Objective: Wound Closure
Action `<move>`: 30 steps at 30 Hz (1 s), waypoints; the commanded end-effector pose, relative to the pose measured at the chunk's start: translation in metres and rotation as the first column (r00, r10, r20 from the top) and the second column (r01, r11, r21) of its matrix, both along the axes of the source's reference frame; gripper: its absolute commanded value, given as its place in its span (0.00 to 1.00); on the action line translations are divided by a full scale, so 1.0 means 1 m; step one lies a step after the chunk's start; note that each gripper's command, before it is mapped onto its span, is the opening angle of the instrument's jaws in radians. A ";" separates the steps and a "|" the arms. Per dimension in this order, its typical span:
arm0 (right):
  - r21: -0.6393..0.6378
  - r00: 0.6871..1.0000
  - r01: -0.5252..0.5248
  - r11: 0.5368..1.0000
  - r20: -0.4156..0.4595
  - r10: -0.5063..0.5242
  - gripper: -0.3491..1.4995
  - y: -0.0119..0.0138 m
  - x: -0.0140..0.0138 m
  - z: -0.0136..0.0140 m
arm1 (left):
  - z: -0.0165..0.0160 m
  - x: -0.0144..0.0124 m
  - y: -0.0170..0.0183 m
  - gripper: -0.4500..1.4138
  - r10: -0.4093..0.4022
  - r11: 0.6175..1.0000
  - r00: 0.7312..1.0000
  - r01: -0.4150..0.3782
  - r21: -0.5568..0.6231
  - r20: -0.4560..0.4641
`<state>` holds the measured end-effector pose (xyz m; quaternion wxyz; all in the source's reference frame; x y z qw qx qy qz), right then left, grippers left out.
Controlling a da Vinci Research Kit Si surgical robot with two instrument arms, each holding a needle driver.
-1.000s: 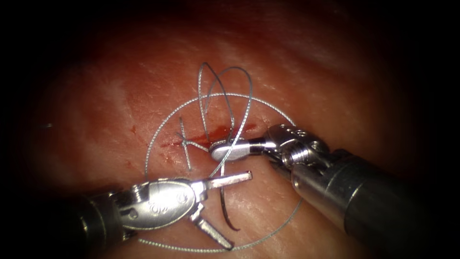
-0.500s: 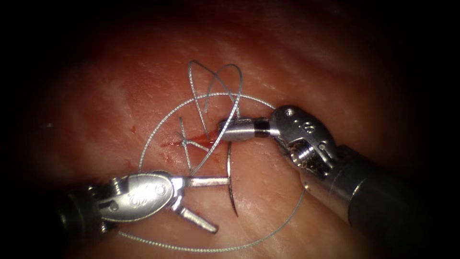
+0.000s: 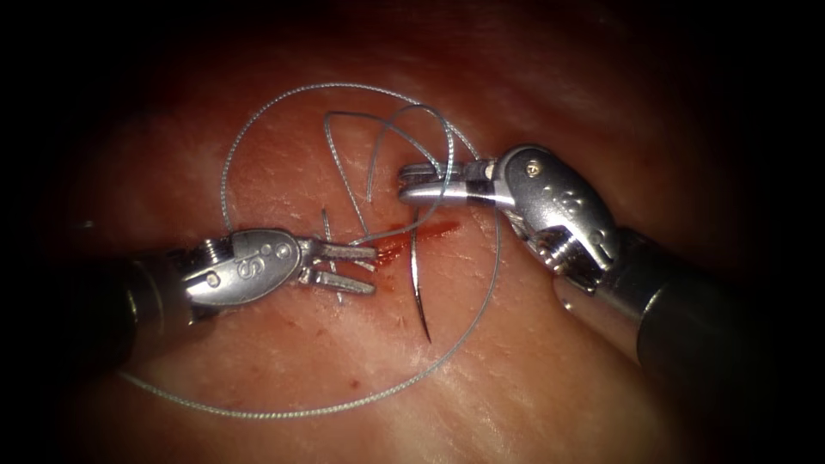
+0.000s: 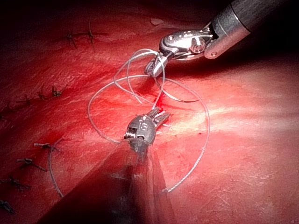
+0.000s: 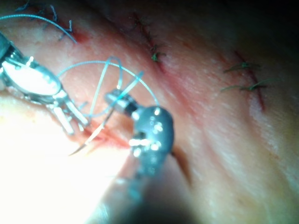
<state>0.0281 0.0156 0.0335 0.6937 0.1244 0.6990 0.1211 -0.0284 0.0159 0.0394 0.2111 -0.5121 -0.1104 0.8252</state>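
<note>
The tissue (image 3: 550,378) has a short cut (image 3: 430,230) wet with red fluid. My right tool (image 3: 404,185) hovers just above the cut, jaws shut on the needle near its tail end. The curved needle (image 3: 418,292) extends below those jaws, free of the tissue, point downward. Thread coils in loops around both tools. My left tool (image 3: 375,270) sits at the cut's left end beside a tied knot (image 3: 330,254) with short tails, jaws slightly open and holding nothing. The left wrist view shows the left tool (image 4: 163,116), the right tool (image 4: 152,70) and the needle (image 4: 180,99). In the right wrist view are the right tool (image 5: 110,98), the needle (image 5: 93,133) and the left tool (image 5: 77,123).
Older finished stitches (image 4: 46,93) line the tissue away from this cut, more of them seen as dark knots (image 5: 247,86). A wide loop of thread runs down under the left shaft (image 3: 163,391).
My left tool has moved up to the cut's left end and its jaws have narrowed. My right tool has lifted up and back with the needle, raising the loops.
</note>
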 end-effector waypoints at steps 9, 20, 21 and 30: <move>-0.088 1.000 -0.023 0.996 0.006 0.024 0.00 0.0024 0.0018 0.0002 | 0.0029 0.0003 0.0010 0.14 -0.012 1.000 0.999 0.012 0.000 -0.053; -0.204 0.999 -0.050 0.978 0.010 0.053 0.00 0.0041 0.0026 0.0008 | 0.0076 0.0007 0.0009 0.11 0.040 0.998 0.996 -0.037 0.044 -0.085; -0.211 0.998 -0.052 0.976 0.012 0.055 0.00 0.0042 0.0027 0.0010 | 0.0079 0.0008 0.0008 0.11 0.044 0.998 0.996 -0.040 0.042 -0.083; -0.294 0.997 -0.056 0.954 0.033 0.069 0.00 0.0044 0.0041 0.0039 | 0.0096 0.0032 0.0013 0.10 0.060 0.994 0.997 -0.055 0.090 -0.052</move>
